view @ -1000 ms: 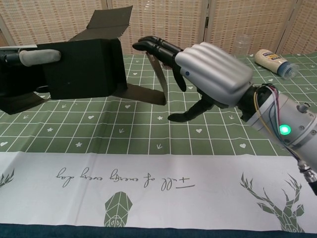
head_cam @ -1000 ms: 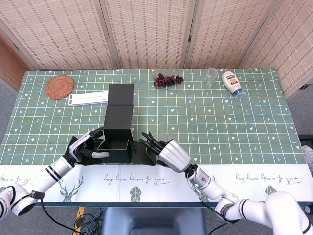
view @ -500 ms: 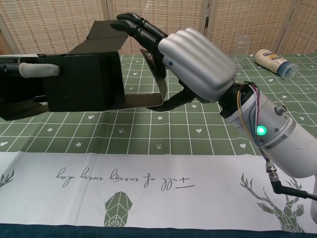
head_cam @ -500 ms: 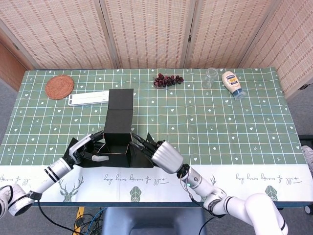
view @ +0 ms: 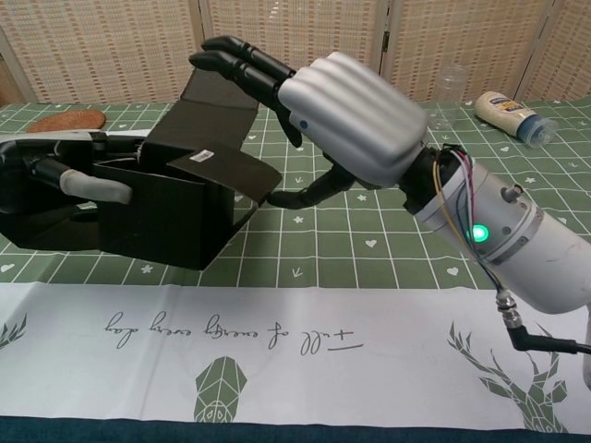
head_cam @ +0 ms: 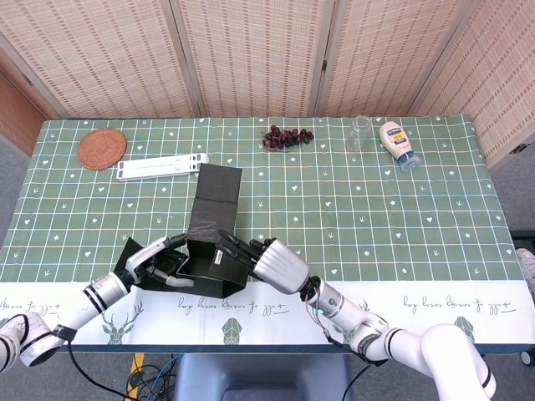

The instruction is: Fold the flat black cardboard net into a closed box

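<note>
Half-built: right thumb pushes a side flap of the black box [head_cam: 205, 266], left hand [head_cam: 155, 263] grips its wall — lid unfolded.

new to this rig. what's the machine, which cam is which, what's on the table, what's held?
Two robot arms with humanlike hands work at a green patterned table. One picture looks down from the head, the other looks out from the chest. The left hand steadies the left side of a half-folded black cardboard box; the right thumb pushes its side flap. The left hand holds the box off the table. At the far edge lie a round woven coaster, a white flat strip, dark grapes, a clear glass and a squeeze bottle lying on its side.
</note>
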Robot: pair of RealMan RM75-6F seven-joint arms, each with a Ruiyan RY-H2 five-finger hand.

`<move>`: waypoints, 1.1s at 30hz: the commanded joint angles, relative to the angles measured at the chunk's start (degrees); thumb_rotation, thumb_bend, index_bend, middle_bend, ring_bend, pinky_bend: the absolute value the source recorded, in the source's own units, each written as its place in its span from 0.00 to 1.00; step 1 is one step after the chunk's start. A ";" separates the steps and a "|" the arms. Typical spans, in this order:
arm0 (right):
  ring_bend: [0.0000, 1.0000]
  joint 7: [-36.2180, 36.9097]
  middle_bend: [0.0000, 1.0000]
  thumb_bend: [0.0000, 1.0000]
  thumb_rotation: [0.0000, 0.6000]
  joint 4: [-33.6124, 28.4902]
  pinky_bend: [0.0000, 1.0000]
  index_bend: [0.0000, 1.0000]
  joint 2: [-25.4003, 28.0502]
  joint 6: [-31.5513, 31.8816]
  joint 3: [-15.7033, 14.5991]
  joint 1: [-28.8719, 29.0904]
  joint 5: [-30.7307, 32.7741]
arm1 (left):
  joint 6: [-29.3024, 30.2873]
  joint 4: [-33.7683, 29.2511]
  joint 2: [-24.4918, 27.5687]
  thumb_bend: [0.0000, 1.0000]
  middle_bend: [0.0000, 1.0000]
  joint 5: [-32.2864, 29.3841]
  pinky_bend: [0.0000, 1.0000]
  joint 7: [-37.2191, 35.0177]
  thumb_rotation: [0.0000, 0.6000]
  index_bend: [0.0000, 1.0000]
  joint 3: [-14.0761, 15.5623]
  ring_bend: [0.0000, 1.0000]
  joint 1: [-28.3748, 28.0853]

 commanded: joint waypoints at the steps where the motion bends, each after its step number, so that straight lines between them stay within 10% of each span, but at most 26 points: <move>1: 0.62 -0.51 0.03 0.15 1.00 -0.41 1.00 0.00 0.35 -1.35 -0.77 0.37 -0.06 | -0.95 0.69 -1.22 0.13 0.21 -0.03 0.85 1.89 1.00 0.25 0.19 0.68 -0.43; 33: 0.69 1.15 0.26 0.31 1.00 3.96 1.00 0.15 -1.26 -10.88 -4.44 6.68 -0.98 | -1.58 10.63 -12.50 0.13 0.20 -1.56 0.84 14.30 1.00 0.20 0.37 0.67 0.79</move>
